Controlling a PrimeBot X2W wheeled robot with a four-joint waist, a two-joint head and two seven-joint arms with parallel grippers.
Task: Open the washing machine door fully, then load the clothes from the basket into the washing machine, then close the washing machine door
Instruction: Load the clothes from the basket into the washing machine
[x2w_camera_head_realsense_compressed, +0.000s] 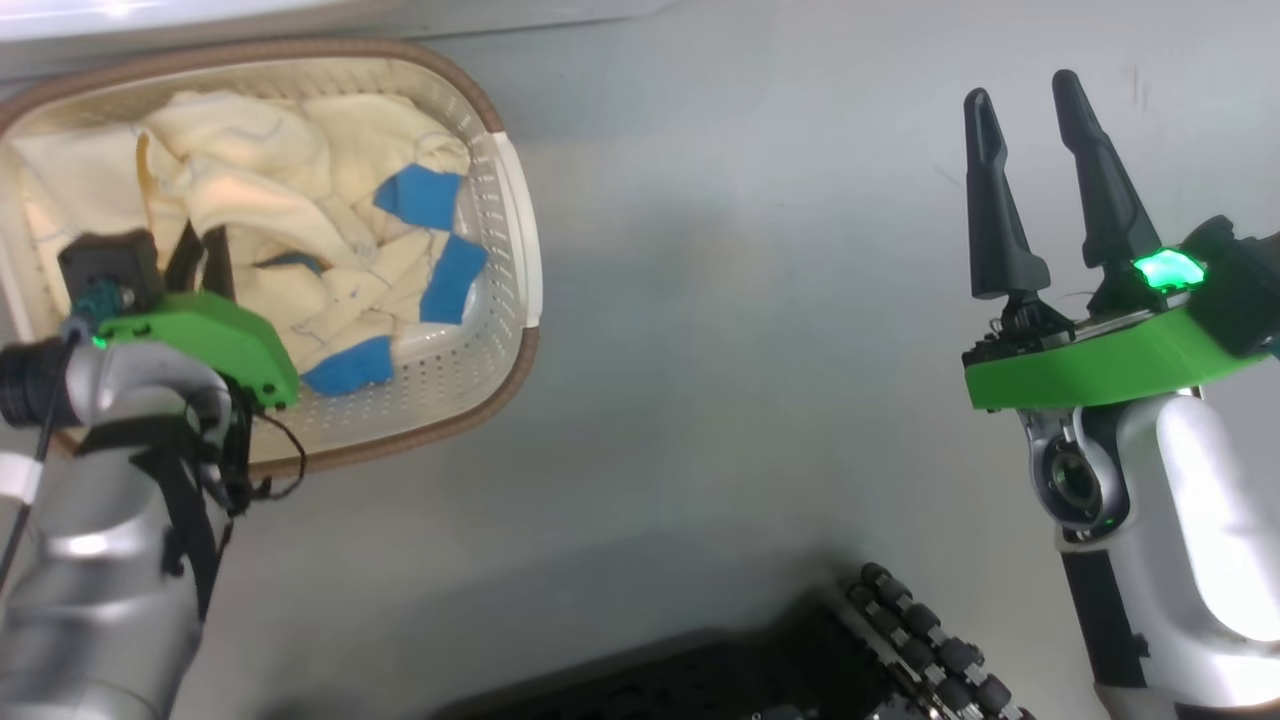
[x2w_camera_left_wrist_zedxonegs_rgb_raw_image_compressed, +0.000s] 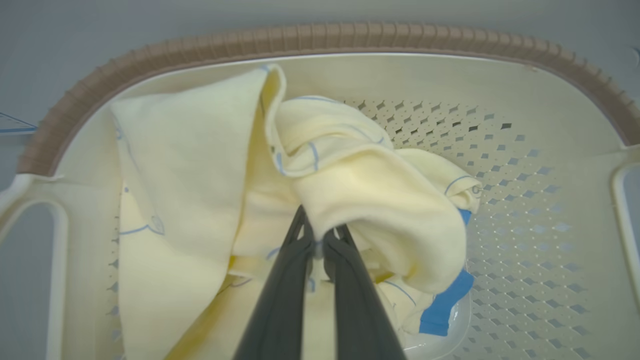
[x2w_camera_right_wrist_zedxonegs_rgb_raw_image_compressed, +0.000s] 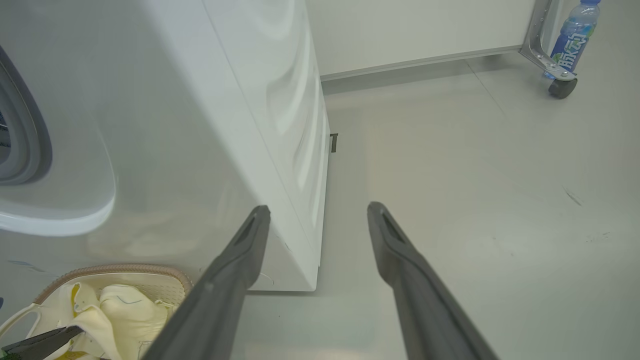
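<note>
The basket (x2w_camera_head_realsense_compressed: 520, 250) stands on the floor at the upper left, holding cream clothes (x2w_camera_head_realsense_compressed: 300, 170) with blue pieces. My left gripper (x2w_camera_head_realsense_compressed: 200, 255) reaches down into it. In the left wrist view, my left gripper (x2w_camera_left_wrist_zedxonegs_rgb_raw_image_compressed: 317, 235) is shut on a fold of the cream clothes (x2w_camera_left_wrist_zedxonegs_rgb_raw_image_compressed: 360, 200) inside the basket (x2w_camera_left_wrist_zedxonegs_rgb_raw_image_compressed: 325, 40). My right gripper (x2w_camera_head_realsense_compressed: 1030, 110) hovers open over bare floor, holding nothing. The right wrist view shows my right gripper (x2w_camera_right_wrist_zedxonegs_rgb_raw_image_compressed: 317, 212) beside the white washing machine (x2w_camera_right_wrist_zedxonegs_rgb_raw_image_compressed: 200, 125), with its grey gasket (x2w_camera_right_wrist_zedxonegs_rgb_raw_image_compressed: 25, 125) at the left edge. The washing machine door is out of view.
Grey floor (x2w_camera_head_realsense_compressed: 750, 350) stretches between the basket and my right arm. My black wheeled base (x2w_camera_head_realsense_compressed: 900, 640) sits at the bottom. A blue bottle (x2w_camera_right_wrist_zedxonegs_rgb_raw_image_compressed: 572, 40) and a caster wheel (x2w_camera_right_wrist_zedxonegs_rgb_raw_image_compressed: 562, 87) stand far off by the wall.
</note>
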